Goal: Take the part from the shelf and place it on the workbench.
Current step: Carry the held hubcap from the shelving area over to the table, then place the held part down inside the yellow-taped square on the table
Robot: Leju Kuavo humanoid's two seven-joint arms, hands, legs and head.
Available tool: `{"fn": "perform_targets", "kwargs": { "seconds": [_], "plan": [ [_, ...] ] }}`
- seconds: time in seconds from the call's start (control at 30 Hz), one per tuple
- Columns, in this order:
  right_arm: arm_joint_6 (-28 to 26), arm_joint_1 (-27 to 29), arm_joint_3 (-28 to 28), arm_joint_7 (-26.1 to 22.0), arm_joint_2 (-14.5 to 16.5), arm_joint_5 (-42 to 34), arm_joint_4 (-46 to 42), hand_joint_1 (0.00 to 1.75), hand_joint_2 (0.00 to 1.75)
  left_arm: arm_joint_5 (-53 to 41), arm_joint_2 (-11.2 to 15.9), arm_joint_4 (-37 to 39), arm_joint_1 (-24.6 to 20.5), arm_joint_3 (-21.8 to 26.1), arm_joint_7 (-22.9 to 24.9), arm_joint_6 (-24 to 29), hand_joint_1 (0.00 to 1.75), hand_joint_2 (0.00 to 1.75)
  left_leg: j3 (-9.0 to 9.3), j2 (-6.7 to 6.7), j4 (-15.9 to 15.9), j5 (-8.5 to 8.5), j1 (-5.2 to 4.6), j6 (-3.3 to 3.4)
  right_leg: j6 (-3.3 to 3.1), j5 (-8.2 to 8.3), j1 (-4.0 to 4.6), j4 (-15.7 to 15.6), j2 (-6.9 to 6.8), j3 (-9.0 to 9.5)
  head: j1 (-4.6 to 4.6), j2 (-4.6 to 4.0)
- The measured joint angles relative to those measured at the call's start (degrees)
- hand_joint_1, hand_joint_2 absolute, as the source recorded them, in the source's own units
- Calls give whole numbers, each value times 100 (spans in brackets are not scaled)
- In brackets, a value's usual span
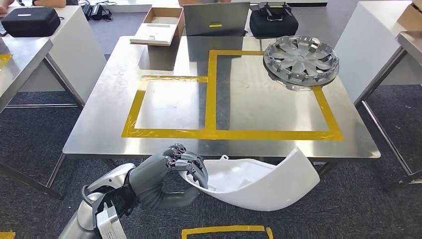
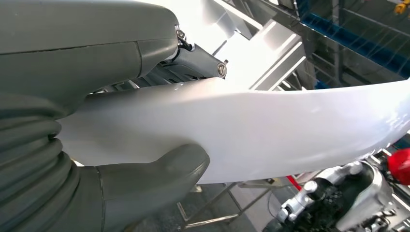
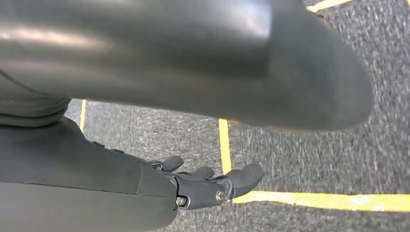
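A curved white plastic part [image 1: 259, 181] hangs in front of the near edge of the steel workbench [image 1: 99, 124], above table height. My left hand [image 1: 169, 172] grips its left end, fingers over the rim and thumb underneath. The left wrist view shows the same white part [image 2: 270, 130] pinched between my thumb [image 2: 159, 174] and the fingers above. My right hand [image 3: 203, 186] hangs over grey carpet, fingers loosely extended, holding nothing.
A silver wheel cover [image 1: 301, 60] lies at the bench's far right corner. Yellow tape [image 1: 211, 89] marks two rectangles on the bench top. A cardboard box [image 1: 159, 27], a grey panel [image 1: 216, 19] and a black case [image 1: 273, 21] stand behind. Side tables flank the bench.
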Motion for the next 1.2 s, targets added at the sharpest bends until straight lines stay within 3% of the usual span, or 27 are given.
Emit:
{"fn": "perform_targets", "kwargs": {
  "seconds": [0.07, 0.1, 0.17, 0.23, 0.27, 0.3, 0.33, 0.4, 0.47, 0.53, 0.6, 0.67, 0.73, 0.8, 0.83, 0.87, 0.93, 0.97, 1.0, 1.07, 1.13, 1.2],
  "plan": [
    [2, -8, 0, 0, 1, 2, -1, 0, 0, -1, 9, -4, 1, 1, -9, 4, 175, 175, 73, -21, -45, -62, 19, 85, 57, 32, -4, 108, -14, 0, 2, 0],
    [3, -16, 0, -1, 3, 2, -2, 0, 0, 0, 10, -7, -2, 1, -16, 5, 175, 175, 132, -24, -69, -92, 30, 120, 78, 43, -7, 285, -21, -94, 12, 0],
    [4, -31, -1, -2, 9, 1, -2, 0, 0, 1, 15, -6, -6, 1, -28, 9, 175, 175, 249, -18, -108, -165, 43, 169, 107, -75, -10, 920, -32, -518, 37, 0],
    [-2, -24, -4, 2, 9, -2, -1, 0, 0, 1, 21, 11, -3, 1, -40, 13, 175, 175, 343, -18, -116, -259, 41, 188, 136, -347, -10, 1532, -33, -1054, 55, 0],
    [-5, -11, -7, 5, 8, -3, -1, 0, 0, 1, 23, 21, 1, 1, -44, 15, 175, 175, 402, -24, -115, -313, 40, 187, 144, -416, -10, 1641, -33, -1233, 60, 0],
    [-8, 2, -10, 8, 8, -4, -1, 0, 0, 2, 25, 31, 5, 1, -50, 18, 175, 175, 473, -30, -115, -369, 40, 180, 143, -366, -10, 1569, -33, -1317, 67, 0],
    [-10, 13, -14, 9, 9, -4, -1, 0, 0, 2, 25, 39, 7, 1, -56, 20, 175, 175, 559, -35, -115, -431, 40, 168, 129, -170, -9, 1315, -34, -1308, 74, 0],
    [-15, 31, -24, 10, 8, -7, 1, 0, 0, 2, 29, 57, 10, 0, -69, 23, 175, 175, 710, -33, -108, -562, 33, 133, 73, 459, 7, 572, -53, -1167, 86, 0],
    [-19, 41, -33, 15, 7, -9, 2, 0, 0, 2, 37, 72, 17, -1, -78, 27, 175, 175, 784, -34, -127, -665, 19, 69, 9, 804, 42, 135, -70, -1080, 93, 0],
    [-22, 46, -36, 17, 7, -13, 2, 0, 0, 2, 46, 75, 20, -2, -85, 34, 175, 175, 840, -36, -104, -665, 10, -11, -66, 782, 49, 69, -57, -1013, 92, 0],
    [-26, 50, -37, 12, 9, -17, 2, 0, 0, 2, 55, 72, 12, -4, -94, 38, 175, 175, 806, -28, 154, -615, 14, -74, -151, 739, 24, 28, -39, -859, 72, 0],
    [-26, 45, -38, 9, 9, -19, 2, 0, 0, 2, 63, 72, 3, -6, -100, 39, 175, 175, 469, -22, 751, -703, 26, -123, -207, 652, 11, 10, -34, -716, 33, 0],
    [-26, 45, -40, 10, 9, -25, 2, 0, 0, 2, 74, 83, 6, -7, -105, 40, 175, 175, -16, -22, 1354, -1033, 34, -158, -228, 546, 11, 10, -29, -607, -1, 0],
    [-26, 53, -42, 18, 9, -37, 2, 0, 0, 3, 89, 105, 12, -7, -114, 40, 175, 175, -290, -21, 1439, -1253, 35, -163, -226, 424, 11, 10, -20, -461, -17, 0],
    [-26, 56, -43, 24, 9, -43, 2, 0, 0, 8, 96, 115, 11, -8, -118, 39, 175, 175, -307, -21, 1240, -1169, 35, -152, -220, 362, 11, 10, -16, -375, -24, 0],
    [-27, 57, -43, 29, 10, -45, 2, 0, 0, 20, 100, 121, 11, -8, -120, 39, 175, 175, -268, -21, 920, -923, 33, -131, -212, 302, 11, 10, -13, -289, -30, 0],
    [-32, 52, -48, 33, 13, -44, 6, 0, 0, 65, 114, 136, 11, -8, -120, 44, 175, 175, -194, -21, 241, -219, 18, -74, -173, 185, 23, 28, 0, -182, -40, 0],
    [-35, 44, -51, 29, 14, -40, 8, 0, 0, 93, 119, 140, 15, -9, -125, 61, 175, 175, -179, -23, 50, 33, 7, -43, -139, 130, 28, 35, 9, -162, -41, 0],
    [-39, 38, -57, 20, 15, -37, 9, 0, 0, 126, 123, 143, 21, -7, -138, 91, 175, 175, -183, -26, -33, 161, -6, -11, -101, 85, 31, 34, 16, -154, -39, 0],
    [-47, 25, -76, -5, 14, -18, 5, 0, 0, 177, 108, 122, 31, -1, -161, 175, 175, 175, -143, -35, -46, 152, -4, 53, -23, 15, 28, 10, 18, -109, -35, 0],
    [-45, 15, -92, -27, 19, 25, 1, 0, 0, 128, 82, 88, 18, 2, -121, 244, 175, 175, -61, -29, -102, 118, 20, 128, 37, -127, 26, 213, 0, -160, -16, 0],
    [-32, 3, -96, -34, 28, 78, 0, 0, 0, -84, 59, 63, -2, 0, -22, 331, 175, 175, 8, -17, -126, 63, 26, 186, 84, -418, 16, 896, -17, -542, 11, 0]
  ]
}}
